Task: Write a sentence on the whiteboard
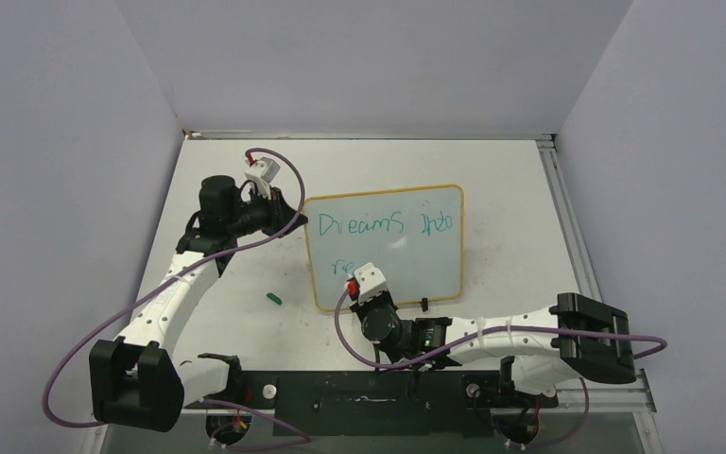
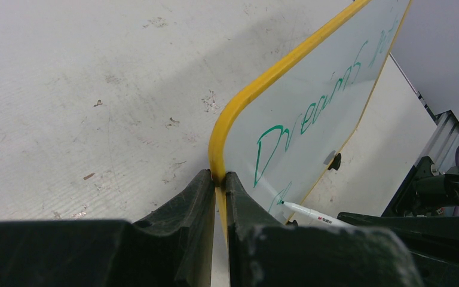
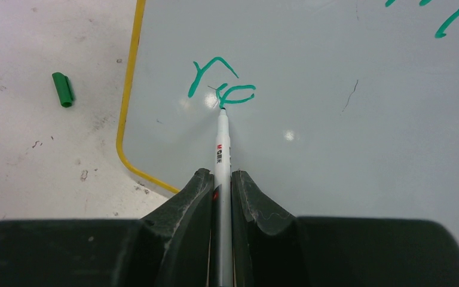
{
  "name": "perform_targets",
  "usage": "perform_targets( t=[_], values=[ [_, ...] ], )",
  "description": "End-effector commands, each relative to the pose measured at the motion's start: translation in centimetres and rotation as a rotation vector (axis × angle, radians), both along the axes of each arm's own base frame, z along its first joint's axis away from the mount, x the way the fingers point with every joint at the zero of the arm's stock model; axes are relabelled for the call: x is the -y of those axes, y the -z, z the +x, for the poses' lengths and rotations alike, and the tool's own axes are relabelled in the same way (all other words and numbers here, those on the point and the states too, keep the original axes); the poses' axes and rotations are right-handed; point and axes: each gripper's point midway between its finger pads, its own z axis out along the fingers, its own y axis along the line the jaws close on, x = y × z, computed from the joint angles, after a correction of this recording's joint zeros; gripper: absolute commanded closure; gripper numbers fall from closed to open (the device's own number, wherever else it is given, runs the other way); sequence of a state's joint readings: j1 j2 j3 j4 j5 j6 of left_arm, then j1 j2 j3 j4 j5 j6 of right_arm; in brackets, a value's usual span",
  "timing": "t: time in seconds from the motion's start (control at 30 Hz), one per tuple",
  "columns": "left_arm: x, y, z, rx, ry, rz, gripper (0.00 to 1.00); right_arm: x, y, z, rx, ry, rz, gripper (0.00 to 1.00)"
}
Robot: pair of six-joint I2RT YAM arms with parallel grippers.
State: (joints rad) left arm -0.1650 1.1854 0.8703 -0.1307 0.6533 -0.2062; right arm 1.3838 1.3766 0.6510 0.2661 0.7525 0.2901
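1. White table (image 1: 510, 189), grey-walled enclosure.
2. Whiteboard (image 1: 406, 265): centre, left edge pinched by left gripper (image 2: 219, 177).
3. Marker (image 3: 222, 143): clamped in right gripper (image 3: 221, 175), axis straight ahead, tip touching sentence (image 3: 239, 88) at "re"; blank board rightward.

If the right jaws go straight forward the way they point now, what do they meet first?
The whiteboard: the tip of their marker seems to touch it at the green letters.

Overhead, two wrist close-ups on whiteboard (image 1: 416, 270)

left board edge (image 2: 219, 178) clamped, right tool (image 3: 221, 175) clamped
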Motion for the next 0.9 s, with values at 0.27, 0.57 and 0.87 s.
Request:
perform_targets(
  t=[0.27,0.57,0.87],
  values=[
    [0.7,-2.0,-0.1,0.051,0.029,-0.027,1.0,2.1,-3.5,0.4,0.056,0.058,0.079,0.95],
    [0.7,-2.0,0.0,0.052,0.027,-0.026,1.0,2.6,-3.4,1.3,0.061,0.084,0.068,0.95],
    [0.7,-2.1,-0.1,0.053,0.028,-0.027,1.0,2.2,-2.7,2.4,0.044,0.079,0.063,0.95]
  ],
)
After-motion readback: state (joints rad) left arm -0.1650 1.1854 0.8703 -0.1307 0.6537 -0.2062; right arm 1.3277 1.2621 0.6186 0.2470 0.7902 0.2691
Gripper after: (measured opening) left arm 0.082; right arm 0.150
